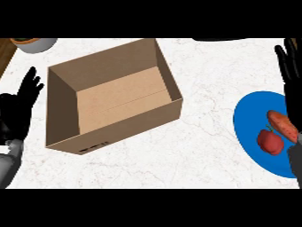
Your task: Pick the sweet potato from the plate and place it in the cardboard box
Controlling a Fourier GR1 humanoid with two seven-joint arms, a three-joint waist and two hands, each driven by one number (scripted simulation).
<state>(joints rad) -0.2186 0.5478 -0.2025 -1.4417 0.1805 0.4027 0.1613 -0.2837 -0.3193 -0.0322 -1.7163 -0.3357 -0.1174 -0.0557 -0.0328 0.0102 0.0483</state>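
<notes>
White marble counter (199, 146): cardboard box (114, 97) open at centre-left, sweet potato (285, 125) on blue plate (257, 133) at right. Right hand (300, 73) above plate, fingers straight. Left hand (19, 108) at left edge, fingers straight, resting.

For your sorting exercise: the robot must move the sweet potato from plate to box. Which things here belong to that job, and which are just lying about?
Belong to the job:
sweet potato
blue plate
cardboard box
right hand

Just lying about:
red vegetable on the plate
bowl at the far edge
left hand, resting open
</notes>
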